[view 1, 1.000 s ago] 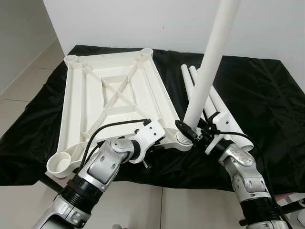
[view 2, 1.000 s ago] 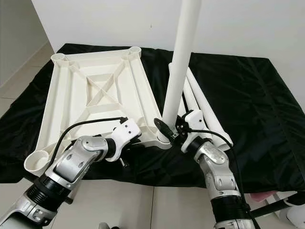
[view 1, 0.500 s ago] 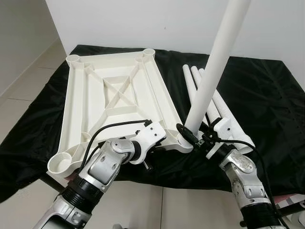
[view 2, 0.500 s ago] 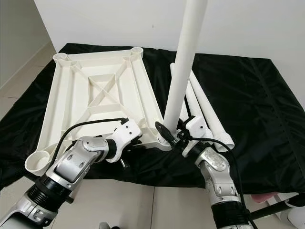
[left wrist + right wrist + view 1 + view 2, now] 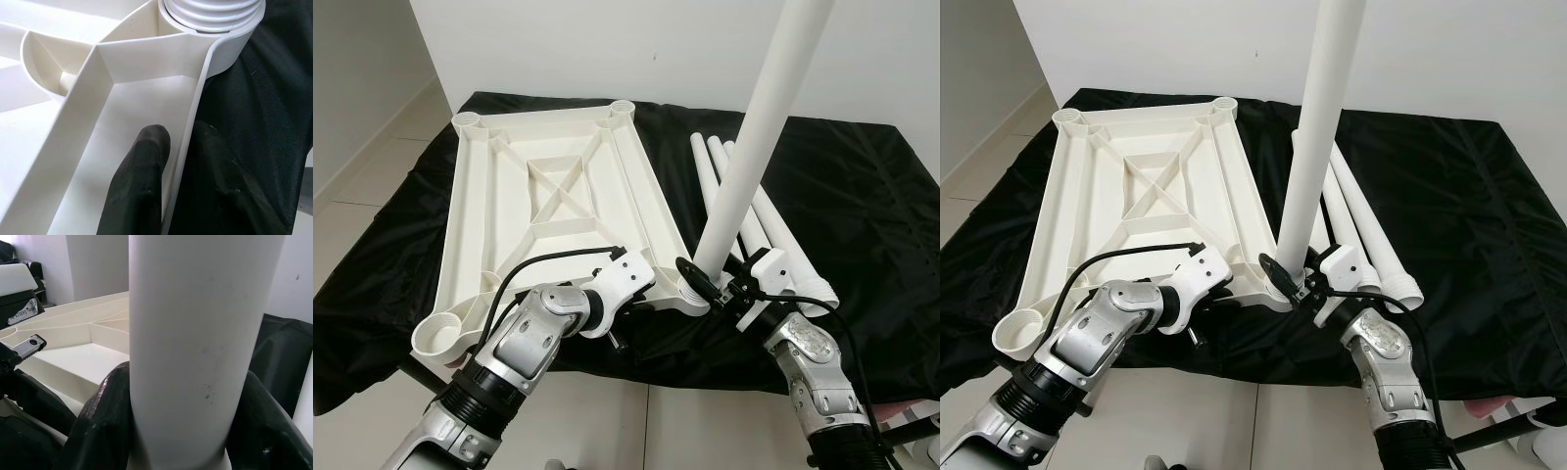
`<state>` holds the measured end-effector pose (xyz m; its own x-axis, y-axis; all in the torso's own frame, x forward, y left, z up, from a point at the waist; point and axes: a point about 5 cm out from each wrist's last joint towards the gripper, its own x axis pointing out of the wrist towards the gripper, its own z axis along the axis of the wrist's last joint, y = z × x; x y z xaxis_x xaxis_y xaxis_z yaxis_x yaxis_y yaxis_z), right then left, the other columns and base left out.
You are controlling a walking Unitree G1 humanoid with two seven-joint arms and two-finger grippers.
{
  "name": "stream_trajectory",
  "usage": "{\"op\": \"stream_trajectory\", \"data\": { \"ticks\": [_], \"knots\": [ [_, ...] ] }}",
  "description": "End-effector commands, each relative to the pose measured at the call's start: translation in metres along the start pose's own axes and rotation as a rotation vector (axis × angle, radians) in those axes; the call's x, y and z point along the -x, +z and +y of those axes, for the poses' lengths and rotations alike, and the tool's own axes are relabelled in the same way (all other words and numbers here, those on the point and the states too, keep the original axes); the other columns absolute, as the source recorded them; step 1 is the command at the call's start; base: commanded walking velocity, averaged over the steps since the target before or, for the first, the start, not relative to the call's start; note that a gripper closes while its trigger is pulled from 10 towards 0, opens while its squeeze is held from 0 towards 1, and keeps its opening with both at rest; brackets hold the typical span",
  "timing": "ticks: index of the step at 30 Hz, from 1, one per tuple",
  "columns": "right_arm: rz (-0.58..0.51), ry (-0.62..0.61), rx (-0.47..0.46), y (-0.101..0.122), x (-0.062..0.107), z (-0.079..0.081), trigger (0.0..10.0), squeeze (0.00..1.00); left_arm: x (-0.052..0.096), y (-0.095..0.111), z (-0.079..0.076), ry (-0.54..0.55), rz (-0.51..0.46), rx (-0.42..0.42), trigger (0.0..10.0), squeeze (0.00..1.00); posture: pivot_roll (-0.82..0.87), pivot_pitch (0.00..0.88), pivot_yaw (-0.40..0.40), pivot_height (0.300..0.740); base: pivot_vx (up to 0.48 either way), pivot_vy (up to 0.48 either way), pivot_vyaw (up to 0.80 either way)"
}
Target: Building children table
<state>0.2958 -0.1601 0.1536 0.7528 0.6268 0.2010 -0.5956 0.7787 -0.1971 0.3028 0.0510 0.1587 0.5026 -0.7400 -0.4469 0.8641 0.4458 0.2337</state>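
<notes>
The white table top (image 5: pixel 548 196) lies upside down on a black cloth. One white leg (image 5: pixel 754 147) stands nearly upright in the near right corner socket (image 5: pixel 690 296). My right gripper (image 5: pixel 713 284) is shut on the leg just above the socket; in the right wrist view both black fingers (image 5: pixel 105 416) wrap the leg (image 5: pixel 195 347). My left gripper (image 5: pixel 648 292) is shut on the table top's rim (image 5: pixel 195 112) next to that corner, one finger (image 5: pixel 142 181) inside the rim and one outside. The leg's threaded end (image 5: pixel 210 10) sits in the socket.
Three spare legs (image 5: pixel 785 245) lie side by side on the cloth (image 5: pixel 871 196) right of the table top. Open sockets show at the near left (image 5: pixel 435 338) and the far corners (image 5: pixel 467 120). A white wall stands behind; tiled floor lies left and below the front edge.
My right wrist has sunk a little and shifted to the right at the leg's base, and the leg's tilt has changed slightly. The camera has shifted a bit. The left gripper keeps its hold.
</notes>
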Motion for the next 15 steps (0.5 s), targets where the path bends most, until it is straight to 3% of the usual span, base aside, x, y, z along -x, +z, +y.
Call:
{"op": "stream_trajectory", "data": {
  "ticks": [1,15],
  "knots": [
    [0.147,-0.029,-0.053,-0.029,0.015,0.004,10.0,0.0,0.005,0.013,0.004,0.015,-0.049,-0.037,10.0,0.0,-0.09,0.138,0.038,0.74,0.0,0.0,0.0],
    [0.107,-0.123,-0.068,-0.028,0.017,0.017,10.0,0.0,0.006,0.013,0.003,0.012,-0.05,-0.037,10.0,0.0,-0.1,0.133,0.04,0.74,0.0,0.0,0.0]
  ]
}}
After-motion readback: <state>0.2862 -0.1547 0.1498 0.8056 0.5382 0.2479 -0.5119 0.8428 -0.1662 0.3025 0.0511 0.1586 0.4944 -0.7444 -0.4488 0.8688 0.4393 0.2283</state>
